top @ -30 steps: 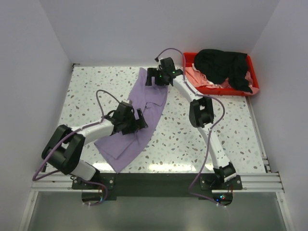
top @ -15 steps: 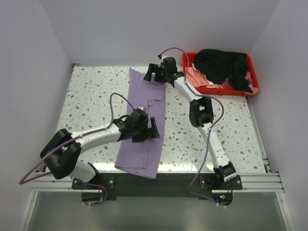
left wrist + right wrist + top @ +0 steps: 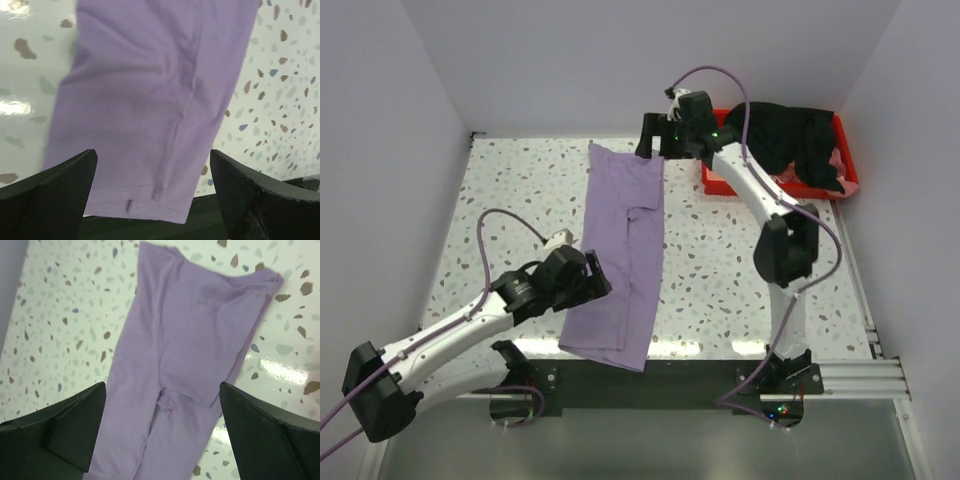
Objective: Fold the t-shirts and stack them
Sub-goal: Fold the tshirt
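lavender t-shirt [image 3: 625, 250] lies as a long strip down the bench [image 3: 510, 190], near hem at the front edge. your left gripper [image 3: 586, 280] and right gripper [image 3: 650, 138] hang released near its ends, empty. pinch only one layer next and the fold could open or slide off.

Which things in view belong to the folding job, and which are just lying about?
Part of the job: lavender t-shirt, black t-shirt, pink t-shirt.
Just there: red tray holding the black and pink shirts; speckled table.
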### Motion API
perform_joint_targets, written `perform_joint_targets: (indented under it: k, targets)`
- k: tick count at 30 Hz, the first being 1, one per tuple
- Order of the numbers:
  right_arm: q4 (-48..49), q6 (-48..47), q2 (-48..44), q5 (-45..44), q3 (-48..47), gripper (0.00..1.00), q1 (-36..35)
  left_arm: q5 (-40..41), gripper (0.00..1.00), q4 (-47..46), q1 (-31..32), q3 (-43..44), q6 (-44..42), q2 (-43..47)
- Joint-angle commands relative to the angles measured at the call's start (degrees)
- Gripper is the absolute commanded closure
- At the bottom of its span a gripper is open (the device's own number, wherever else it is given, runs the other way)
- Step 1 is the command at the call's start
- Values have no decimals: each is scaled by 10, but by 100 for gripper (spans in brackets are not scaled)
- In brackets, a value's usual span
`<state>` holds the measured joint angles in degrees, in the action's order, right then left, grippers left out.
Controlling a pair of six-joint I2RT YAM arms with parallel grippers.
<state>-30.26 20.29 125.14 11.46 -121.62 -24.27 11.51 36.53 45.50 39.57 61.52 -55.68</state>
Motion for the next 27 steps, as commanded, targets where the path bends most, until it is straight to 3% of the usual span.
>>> perform_joint_targets:
  k: [1, 4, 7, 15, 27]
  targets:
    - [-12, -5, -117, -71, 165, 1, -48, 48, 0, 69, -1, -38, 52, 50]
    - [26, 0, -189, -138, 278, 1, -110, 53, 0, 81, -1, -57, 68, 69]
    - [24, 34, -193, -143, 316, 1, -139, 46, 0, 88, -1, -68, 72, 63]
    - [20, 55, -103, -116, 335, 1, -189, 60, 0, 115, -1, -63, 58, 53]
    - [-16, 55, -28, -150, 336, 1, -176, 29, 0, 71, -2, -73, 30, 24]
